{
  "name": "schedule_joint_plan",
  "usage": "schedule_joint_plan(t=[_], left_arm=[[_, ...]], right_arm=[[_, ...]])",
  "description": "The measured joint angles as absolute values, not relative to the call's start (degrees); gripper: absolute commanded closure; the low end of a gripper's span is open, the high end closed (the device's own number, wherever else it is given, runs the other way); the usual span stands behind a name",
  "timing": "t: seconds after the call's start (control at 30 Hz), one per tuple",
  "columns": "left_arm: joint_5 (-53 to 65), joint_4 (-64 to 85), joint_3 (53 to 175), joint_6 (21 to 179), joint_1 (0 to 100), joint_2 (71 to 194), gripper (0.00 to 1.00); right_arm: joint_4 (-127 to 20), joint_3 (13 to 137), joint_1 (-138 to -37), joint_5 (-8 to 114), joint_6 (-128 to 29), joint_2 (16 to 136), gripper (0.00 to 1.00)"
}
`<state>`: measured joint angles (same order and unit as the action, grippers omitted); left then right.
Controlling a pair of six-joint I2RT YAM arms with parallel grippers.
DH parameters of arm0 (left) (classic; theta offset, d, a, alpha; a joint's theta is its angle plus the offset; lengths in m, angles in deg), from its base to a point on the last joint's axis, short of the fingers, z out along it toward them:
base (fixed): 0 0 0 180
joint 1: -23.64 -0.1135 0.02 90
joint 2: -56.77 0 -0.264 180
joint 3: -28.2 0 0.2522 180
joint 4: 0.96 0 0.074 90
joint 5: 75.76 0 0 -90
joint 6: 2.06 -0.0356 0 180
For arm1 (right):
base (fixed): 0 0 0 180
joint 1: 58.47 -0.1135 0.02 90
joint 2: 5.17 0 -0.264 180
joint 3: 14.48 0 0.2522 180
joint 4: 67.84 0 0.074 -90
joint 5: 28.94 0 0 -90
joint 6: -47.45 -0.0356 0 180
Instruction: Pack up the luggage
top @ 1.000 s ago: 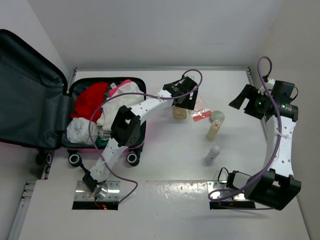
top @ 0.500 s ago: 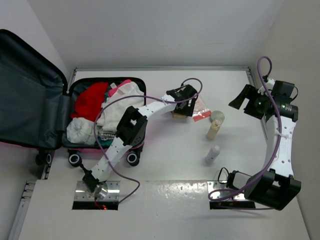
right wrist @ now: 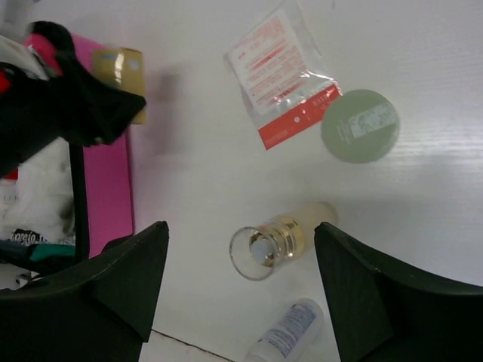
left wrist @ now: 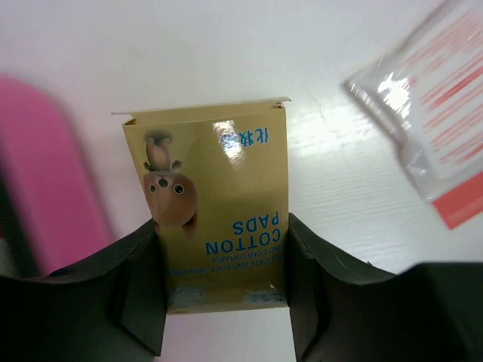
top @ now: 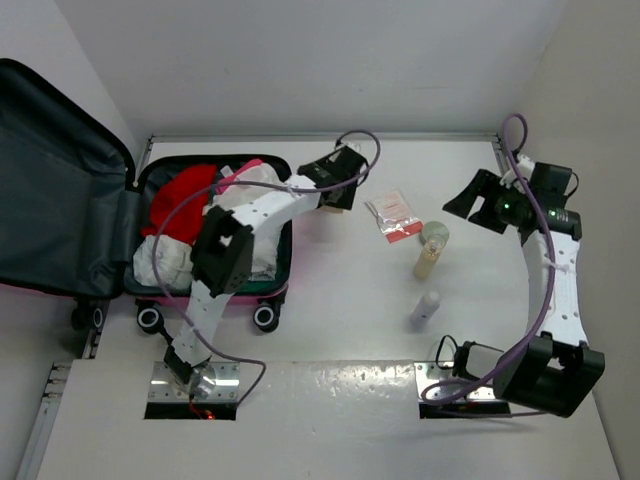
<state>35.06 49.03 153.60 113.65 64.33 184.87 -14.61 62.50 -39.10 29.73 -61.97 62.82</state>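
The luggage lies open just left of the left fingers, its pink rim close beside them, with bare counter beyond their tips. Those fingers clamp a yellow cotton pads box by its two long edges, a clear sachet apart to their right. The right fingers stand spread and empty, an amber bottle below between them amid open counter.

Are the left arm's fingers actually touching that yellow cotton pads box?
Touching. The left wrist view shows the cotton pads box wedged between the two dark fingers, each one pressed flat against a side of it with no gap.
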Motion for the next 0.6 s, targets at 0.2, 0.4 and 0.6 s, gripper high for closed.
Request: schedule_joint_plan(t=[0.2,0.4,0.6], left_arm=[[39.30,45.57,147.91,108.21,62.88,163.60,0.72],[40.83,42.21,134.67,102.09,52.06,138.92,0.83],[37.90,48.22,126.04,96.47,33.05,135.91,0.84]], right_arm=[[-20.58,59.90,-48.21,29.27,-60.42,63.19,0.23],[-24.16,59.07,-54.29,29.62,-59.76,65.90,0.23],[-25.48,59.64,-55.66,30.25,-58.98,68.00,0.22]])
